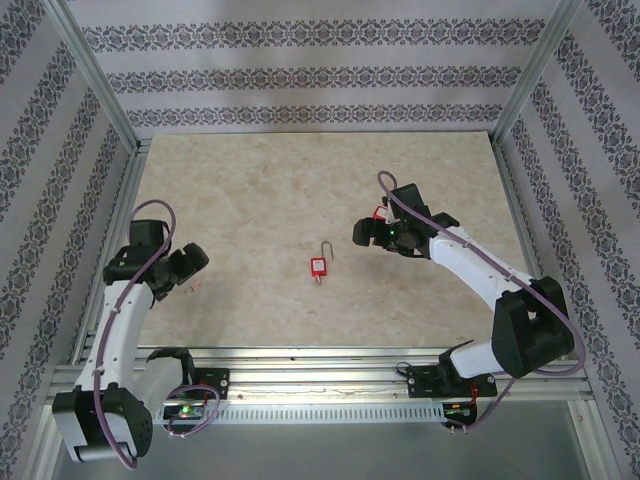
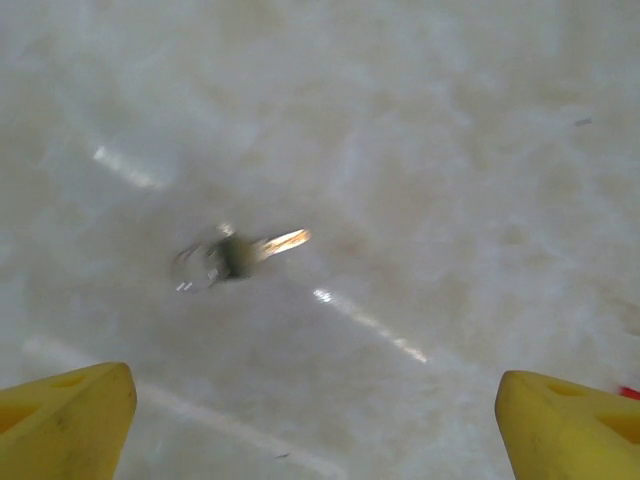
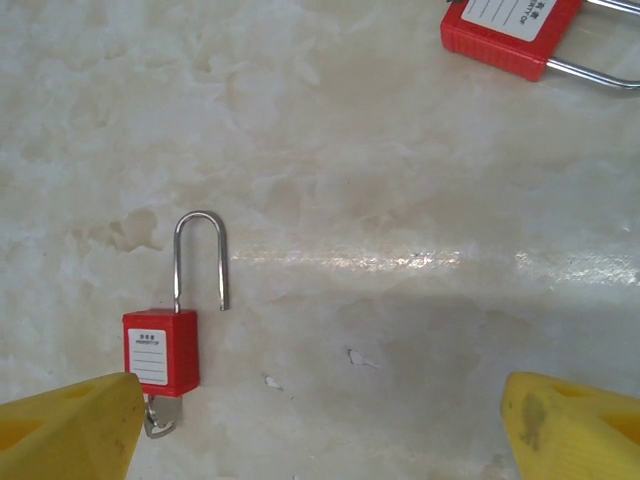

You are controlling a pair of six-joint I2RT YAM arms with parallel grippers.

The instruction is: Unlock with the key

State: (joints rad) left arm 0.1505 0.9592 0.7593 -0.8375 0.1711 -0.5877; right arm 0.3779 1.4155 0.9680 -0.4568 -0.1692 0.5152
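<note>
Padlock with a red body lies flat on the pale marbled table, between my two hands but much nearer the right one, and well apart from both. From my right wrist I see it low and to the left, white label up. Its steel shackle points to the far side; one leg goes into the body and the other ends just beside the body's top corner, outside it. A small metal piece sticks out from under the near end of the body, too small for me to say exactly what it is.

My right hand hangs to the right of the padlock and a little farther back, its yellow fingers spread wide apart with nothing between them. A second padlock, also red, lies on the table at the top right of the right wrist view.

My left hand hovers over the left side of the table, fingers likewise wide apart and empty. Below it, between the fingertips and farther out, a loose key lies on the table, blurred, with its bright blade pointing right
</note>
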